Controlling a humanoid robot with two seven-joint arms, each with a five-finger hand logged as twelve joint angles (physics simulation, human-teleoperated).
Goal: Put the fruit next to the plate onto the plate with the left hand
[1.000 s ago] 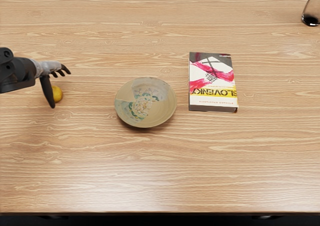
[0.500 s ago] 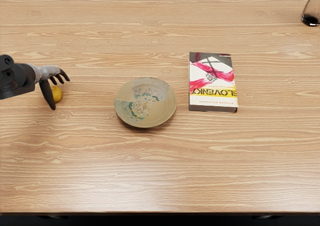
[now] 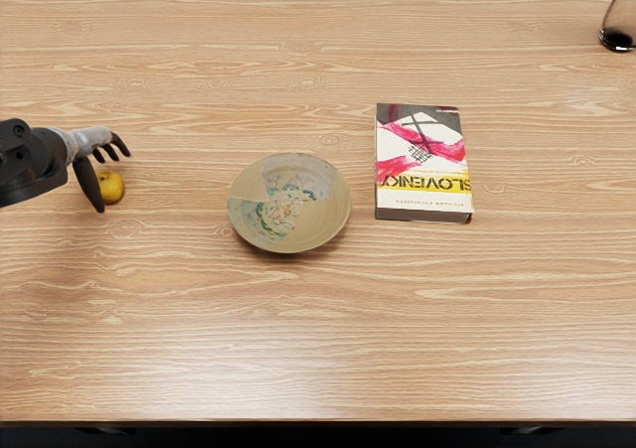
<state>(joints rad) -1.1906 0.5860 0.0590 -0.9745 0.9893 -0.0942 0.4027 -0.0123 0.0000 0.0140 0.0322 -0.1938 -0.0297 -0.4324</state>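
At left on the table (image 3: 318, 349) | left hand (image 3: 94, 160) is being held open just beside the fruit (image 3: 111, 187) | nothing is being gripped | plate (image 3: 333, 210) apart

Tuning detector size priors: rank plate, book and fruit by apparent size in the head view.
1. plate and book, tied: their footprints look about equal, so I won't rank one over the other.
2. fruit: by far the smallest.
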